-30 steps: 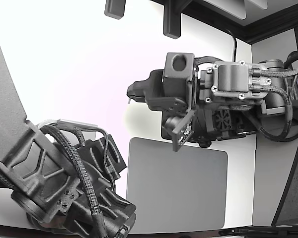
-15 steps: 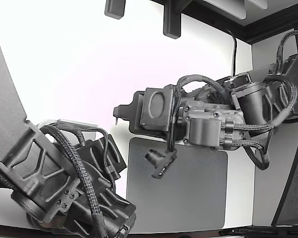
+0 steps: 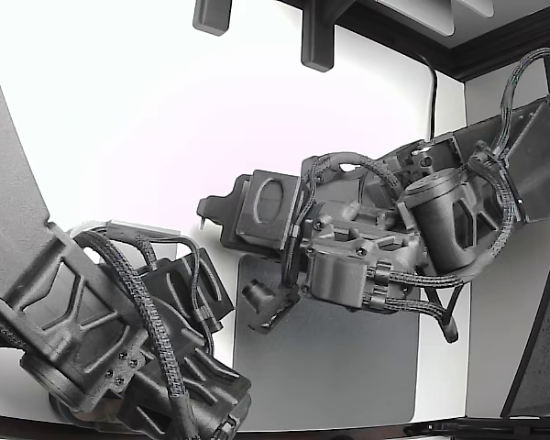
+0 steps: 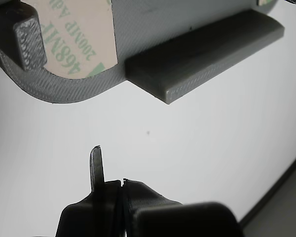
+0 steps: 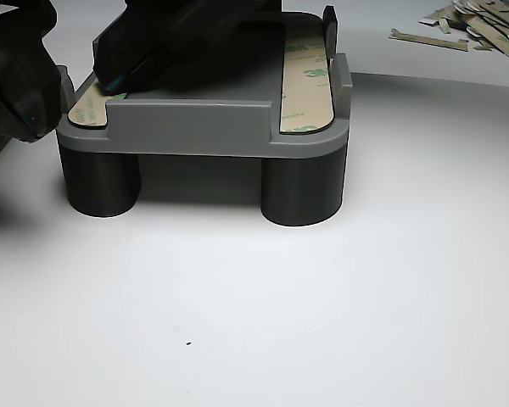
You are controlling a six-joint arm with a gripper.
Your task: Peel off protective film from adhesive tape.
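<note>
Exterior view: a black robot arm (image 3: 394, 247) reaches in from the exterior view's right above a white table (image 3: 119, 137) and a grey mat (image 3: 348, 367), its slender tip pointing toward the exterior view's left; a second dark arm (image 3: 101, 321) fills the near left corner. Wrist view: the gripper (image 4: 111, 185) shows two thin tips pressed together with no gap and nothing visible between them, one tip standing a little longer than the other; it hangs over bare table, apart from the grey fixture (image 4: 187, 54). A strip of adhesive tape (image 4: 74, 39) with green print on its tan protective film lies on the fixture's rounded end. Other view: the grey fixture (image 5: 204, 127), a plate on short round legs, stands on the table; one film-covered tape strip (image 5: 307, 76) runs along its right side, another (image 5: 89, 106) shows at its left end, partly covered by a dark arm part (image 5: 170, 42). Peeled film scraps (image 5: 471, 21) lie at the far right.
</note>
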